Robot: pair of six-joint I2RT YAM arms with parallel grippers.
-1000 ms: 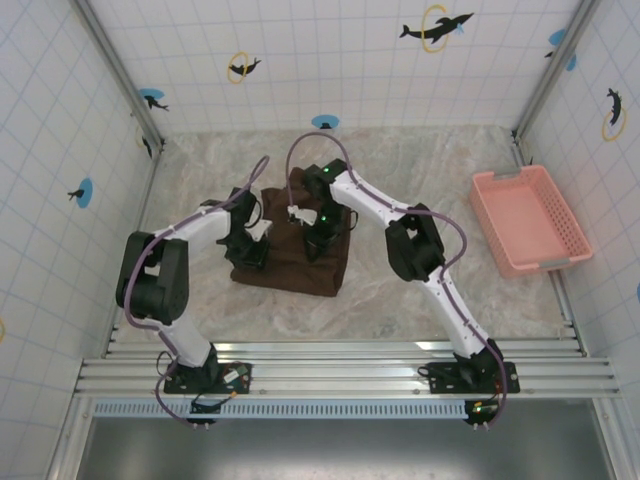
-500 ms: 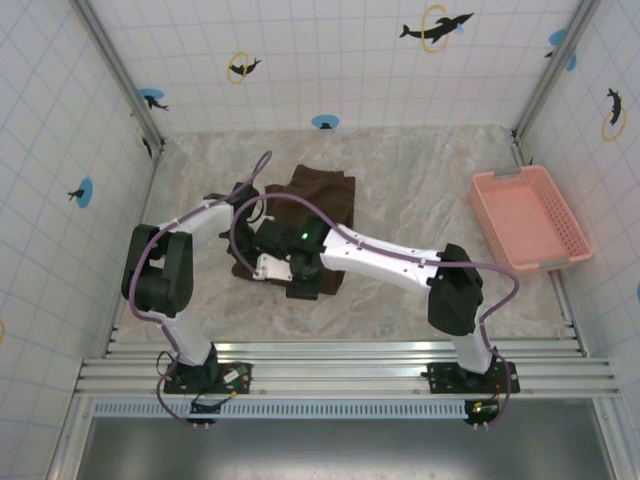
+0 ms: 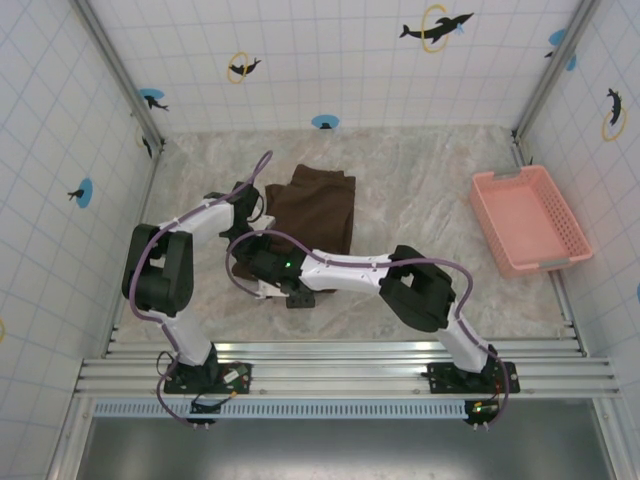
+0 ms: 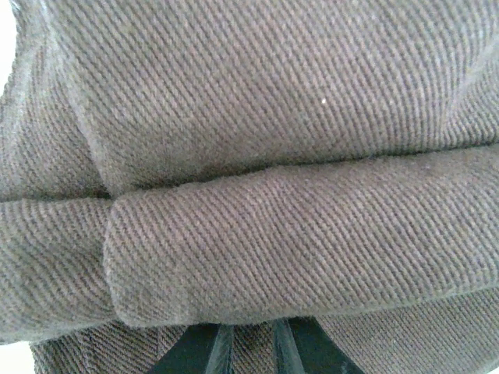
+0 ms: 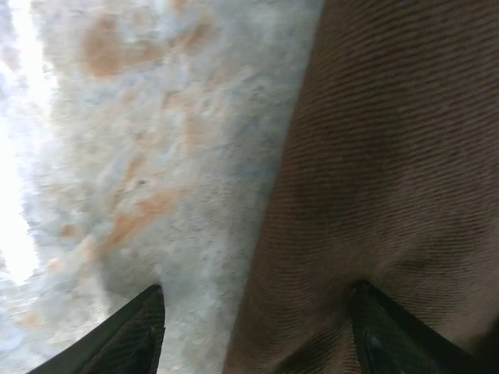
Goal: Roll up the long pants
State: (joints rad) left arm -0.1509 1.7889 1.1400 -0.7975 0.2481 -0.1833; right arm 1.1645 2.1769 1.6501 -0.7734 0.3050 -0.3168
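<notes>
The pants (image 3: 315, 205) are seen as one dark brown, plain bundle, folded narrow and laid on the table (image 3: 430, 180) left of centre, well apart from the basket (image 3: 528, 222). In the left wrist view the pants (image 4: 296, 249) are shown close up: a diagonal twill weave is made out, and a thick rolled fold is laid across the frame with flat cloth above it. The far end is spread flat; the near end is partly covered by the right arm.

One pair of pants is counted, then two arms, one basket and two grippers. Both arms are white and black and are trailed by purple cables. The basket is pink, slotted plastic, set at the right side of the table.

The left gripper (image 3: 248, 205) is placed at the left edge of the pants; in its own view the left gripper (image 4: 249, 347) is tucked under the roll, and whether cloth is pinched cannot be told. The right gripper (image 3: 258, 265) is brought across to the middle of the near edge; in its own view the right gripper (image 5: 265, 343) is spread wide, one finger over bare table (image 5: 156, 156), the other over the pants (image 5: 390, 156).

The table is marble-patterned, beige and grey. It is enclosed by white tiled walls marked with dolphin stickers.
</notes>
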